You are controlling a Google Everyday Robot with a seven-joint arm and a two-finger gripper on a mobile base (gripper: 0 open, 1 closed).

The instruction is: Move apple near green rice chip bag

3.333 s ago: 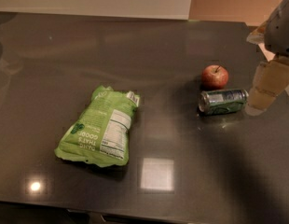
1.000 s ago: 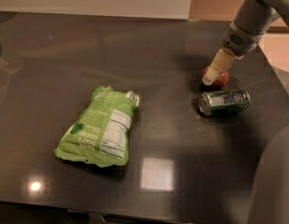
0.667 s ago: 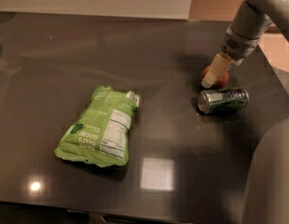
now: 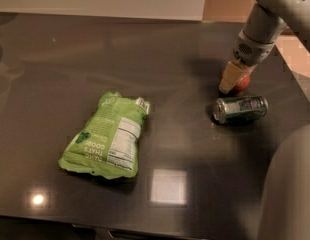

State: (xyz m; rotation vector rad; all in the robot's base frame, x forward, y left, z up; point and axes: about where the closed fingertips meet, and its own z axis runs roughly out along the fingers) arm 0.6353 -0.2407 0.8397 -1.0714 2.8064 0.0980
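Where I stand looking down on it, the dark glossy table (image 4: 185,44) takes up nearly everything, its surface catching a pale square of reflected light (image 4: 168,186) near the front edge and a small bright spot to the left of that. Along the right side a broad grey part of the robot (image 4: 290,184) rises out of focus in the foreground, and above it the grey arm (image 4: 262,24) slants down from the top right corner toward the far right part of the table. Next in size is the green rice chip bag (image 4: 107,136), lying flat and crinkled on the left half, its white nutrition label facing up and its white lettering upside down from my side; it sits well apart from everything else. Over on the right a silver-green drink can (image 4: 240,109) lies on its side, its round end turned to the left. Just behind the can, the gripper (image 4: 229,81) comes down at a tilt to table level, its tan tip covering the left side of the apple (image 4: 242,83). Whether the gripper has actually closed on the fruit or merely rests against it, I cannot tell. Only a small red patch of the apple shows, sitting on the table just beyond the can and far across from the bag.
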